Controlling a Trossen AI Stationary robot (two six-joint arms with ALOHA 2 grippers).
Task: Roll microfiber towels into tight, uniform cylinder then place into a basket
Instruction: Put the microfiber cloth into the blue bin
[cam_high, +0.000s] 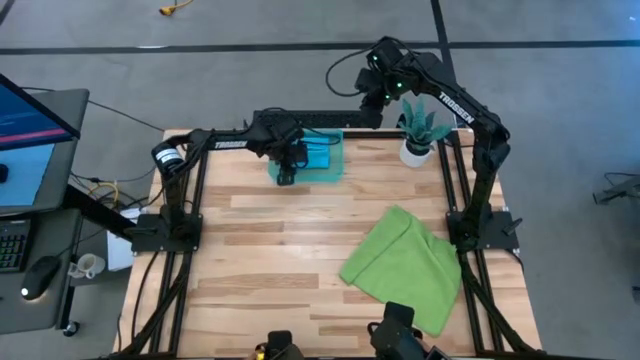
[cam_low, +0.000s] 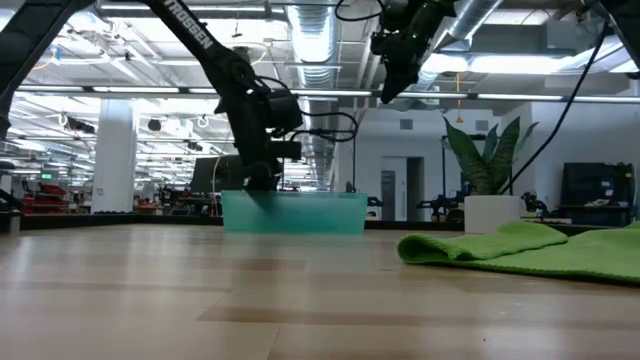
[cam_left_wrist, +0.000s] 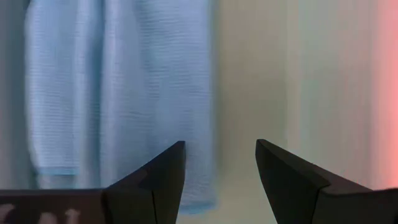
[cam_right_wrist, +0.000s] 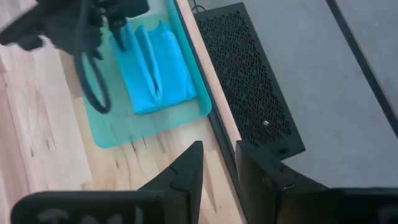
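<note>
High view: wood table (cam_high: 290, 260) w/ 2 dark arms, the basket (cam_high: 332, 165) near the far edge, left of centre. Left gripper (cam_high: 287, 176) is down over the basket's left end; in the left wrist view its 2 fingers (cam_left_wrist: 158, 180) stand apart w/ nothing between them, blue towel (cam_left_wrist: 118, 93) right below, basket floor beside it. Right wrist view shows that blue towel (cam_right_wrist: 155, 65) lying inside the basket (cam_right_wrist: 149, 124) as a loose roll w/ folds along its length — it fills the half toward the table's far edge, rest of the basket floor bare. Left gripper (cam_right_wrist: 118, 25) there sits at 1 end of the towel; can't tell if it touches the cloth. Right gripper (cam_high: 380, 95) is held high beyond the table's far edge, just right of the basket; its fingers (cam_right_wrist: 186, 174) show a narrow gap, nothing clamped. Green towel (cam_high: 405, 265) lies flat-ish, folded over, on the table's right-front part, well apart from the basket — not rolled. Low view: green towel (cam_low: 530, 248) is a low heap at right, basket (cam_low: 295, 212) farther back at centre w/ the left arm reaching down into it. White pot w/ plant (cam_high: 418, 135) stands at the far right corner, near the right arm.
</note>
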